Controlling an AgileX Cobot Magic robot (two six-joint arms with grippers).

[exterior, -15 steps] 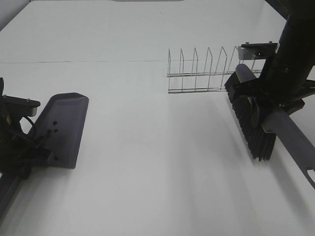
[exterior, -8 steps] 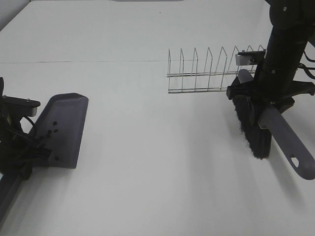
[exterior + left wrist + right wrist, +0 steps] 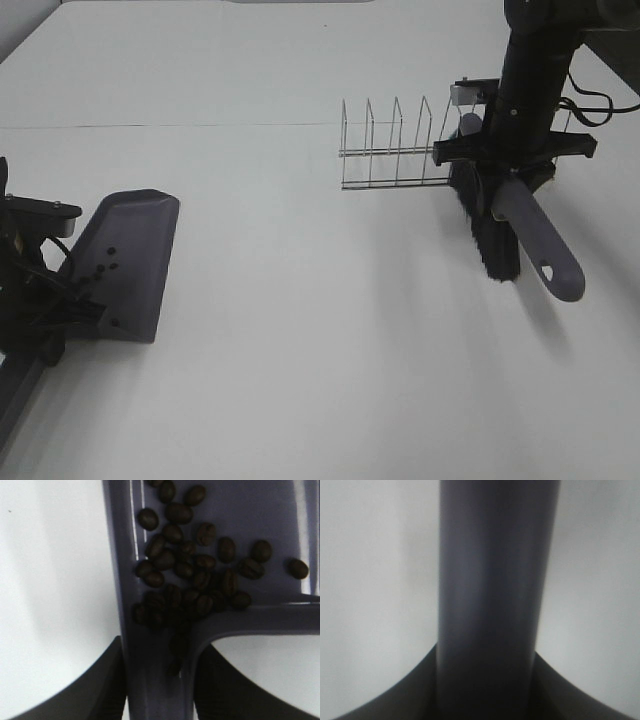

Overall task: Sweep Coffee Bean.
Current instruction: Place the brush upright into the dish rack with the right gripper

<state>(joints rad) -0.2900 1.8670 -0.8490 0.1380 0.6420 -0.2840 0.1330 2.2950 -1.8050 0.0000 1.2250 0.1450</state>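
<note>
The coffee beans (image 3: 195,565) lie heaped in the grey dustpan (image 3: 260,510), near its handle. On the left of the table, the dustpan (image 3: 130,255) rests flat with a few beans (image 3: 105,266) showing as dark specks. My left gripper (image 3: 45,300) is shut on the dustpan's handle; the left wrist view shows that gripper (image 3: 157,680) clamping it from both sides. At the right, my right gripper (image 3: 508,168) is shut on the grey handle of the brush (image 3: 535,240), whose black bristles (image 3: 492,240) hang just above the table. The brush handle (image 3: 495,580) fills the right wrist view.
A wire dish rack (image 3: 395,145) stands at the back right, directly beside the brush head and partly behind my right arm. A thin seam (image 3: 170,125) runs across the white table. Cables (image 3: 600,105) trail from the right arm.
The right arm has carried the brush leftward and toward the rack, turning it so that the handle points more toward the front. The left arm and dustpan have not moved.
</note>
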